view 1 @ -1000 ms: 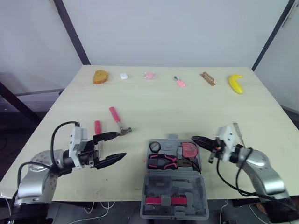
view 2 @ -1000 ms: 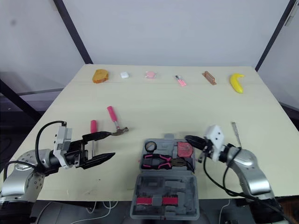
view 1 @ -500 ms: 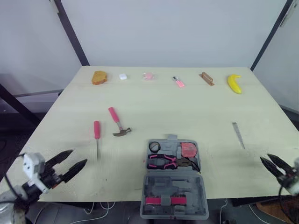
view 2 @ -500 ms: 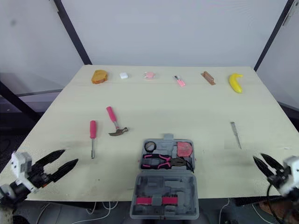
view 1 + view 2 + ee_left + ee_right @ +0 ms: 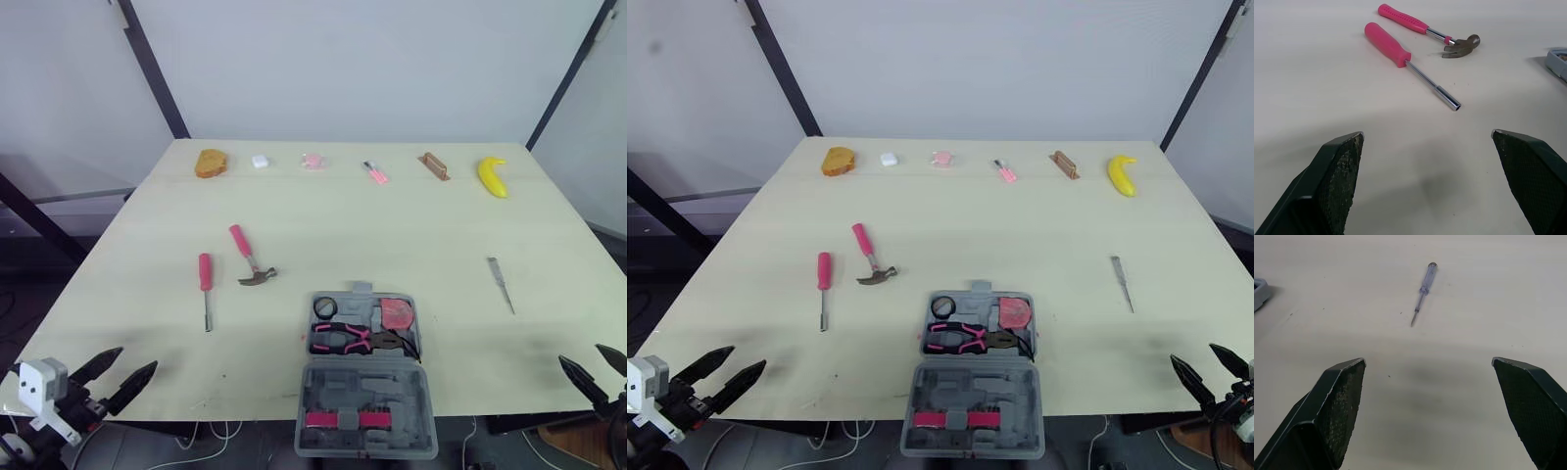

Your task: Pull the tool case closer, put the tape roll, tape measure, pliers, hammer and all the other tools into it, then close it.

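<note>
Drawn back to near edge of counter — left tool, right tool, both wide open, empty; hammer, pink screwdriver outside open tool case.

The table carries one open tool case holding one pair of pliers, one tape roll and one tape measure. Left of the case lie one hammer and one pink-handled driver, right of it one slim screwdriver, and beyond it six small items in a row, one of them a banana.
</note>
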Motion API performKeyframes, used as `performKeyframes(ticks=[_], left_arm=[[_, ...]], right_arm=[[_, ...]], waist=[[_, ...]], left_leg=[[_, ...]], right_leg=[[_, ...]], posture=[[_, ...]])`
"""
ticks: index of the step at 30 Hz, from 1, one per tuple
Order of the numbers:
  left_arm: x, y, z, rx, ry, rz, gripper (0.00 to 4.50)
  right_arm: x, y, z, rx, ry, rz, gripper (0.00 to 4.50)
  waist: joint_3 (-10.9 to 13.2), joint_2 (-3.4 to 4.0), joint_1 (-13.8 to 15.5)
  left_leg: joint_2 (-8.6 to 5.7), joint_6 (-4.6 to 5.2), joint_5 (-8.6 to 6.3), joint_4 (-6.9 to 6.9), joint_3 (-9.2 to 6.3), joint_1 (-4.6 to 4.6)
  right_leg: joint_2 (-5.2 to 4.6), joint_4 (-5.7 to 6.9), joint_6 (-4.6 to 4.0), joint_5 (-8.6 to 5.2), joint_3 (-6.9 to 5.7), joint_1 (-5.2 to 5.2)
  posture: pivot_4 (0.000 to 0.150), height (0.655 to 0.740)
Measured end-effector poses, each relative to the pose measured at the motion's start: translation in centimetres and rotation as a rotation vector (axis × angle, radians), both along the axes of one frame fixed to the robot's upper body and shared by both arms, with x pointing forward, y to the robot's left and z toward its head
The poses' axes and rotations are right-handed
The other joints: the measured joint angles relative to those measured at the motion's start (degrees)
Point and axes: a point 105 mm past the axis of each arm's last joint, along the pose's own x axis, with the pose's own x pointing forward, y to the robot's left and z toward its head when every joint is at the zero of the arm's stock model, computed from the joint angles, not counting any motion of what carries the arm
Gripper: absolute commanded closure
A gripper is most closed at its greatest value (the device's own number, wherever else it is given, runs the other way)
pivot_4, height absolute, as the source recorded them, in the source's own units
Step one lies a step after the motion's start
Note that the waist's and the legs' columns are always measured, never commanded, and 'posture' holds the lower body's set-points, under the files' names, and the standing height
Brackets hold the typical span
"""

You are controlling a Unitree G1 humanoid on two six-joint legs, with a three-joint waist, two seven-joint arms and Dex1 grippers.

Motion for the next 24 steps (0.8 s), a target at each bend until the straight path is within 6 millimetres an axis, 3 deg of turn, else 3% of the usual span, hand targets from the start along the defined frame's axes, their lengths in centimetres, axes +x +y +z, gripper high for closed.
performKeyframes(ticks=[5, 7, 13, 16, 22, 24], left_arm=[[1.1, -1.6, -0.2, 0.035, 0.002, -0.082, 0.00], [2.2, -3.2, -0.2, 0.058, 0.001, -0.168, 0.00], [3.6, -7.1, -0.2, 0.093, 0.007, -0.367, 0.00], [4.3, -10.7, -0.4, 0.159, 0.017, -0.568, 0.00], [5.1, -13.3, -0.4, 0.211, 0.011, -0.715, 0.00], [5.2, -13.8, -0.4, 0.220, 0.021, -0.756, 0.56]], right_arm=[[0.8, 1.3, 0.8, -0.008, -0.008, 0.063, 0.14], [1.7, 2.9, 1.6, -0.025, -0.016, 0.150, 0.14], [2.7, 5.1, 2.1, -0.064, -0.008, 0.289, 0.14], [3.1, 8.4, 1.6, -0.109, 0.019, 0.449, 0.14], [3.7, 12.0, 0.5, -0.169, 0.085, 0.650, 0.14], [4.1, 12.6, 0.1, -0.191, 0.096, 0.684, 0.00]], waist=[[-0.01, 0.03, 0.00], [-0.02, 0.02, 0.01], [-0.02, 0.01, 0.07], [-0.02, 0.02, 0.12], [-0.01, 0.02, 0.10], [-0.01, 0.01, 0.10]], left_leg=[[0.00, 0.00, 0.00, 0.00, 0.01, 0.00], [-0.01, 0.00, 0.00, 0.00, 0.01, 0.00], [-0.02, 0.00, 0.00, 0.00, 0.01, -0.03], [-0.02, 0.00, 0.00, 0.00, -0.02, -0.04], [-0.03, 0.01, 0.01, 0.01, -0.01, -0.04], [-0.03, 0.01, 0.01, 0.01, -0.01, -0.04]], right_leg=[[0.00, 0.00, 0.17, 0.10, 0.01, 0.00], [0.01, 0.00, 0.17, 0.11, 0.00, 0.01], [0.03, 0.00, 0.18, 0.11, -0.01, 0.00], [0.06, 0.00, 0.18, 0.11, -0.01, 0.00], [0.08, 0.00, 0.19, 0.11, 0.00, 0.00], [0.09, 0.00, 0.19, 0.12, 0.00, 0.00]], posture=[[0.150, 0.7400], [0.150, 0.7400], [0.150, 0.7400], [0.150, 0.7400], [0.150, 0.7400], [0.150, 0.7400]])
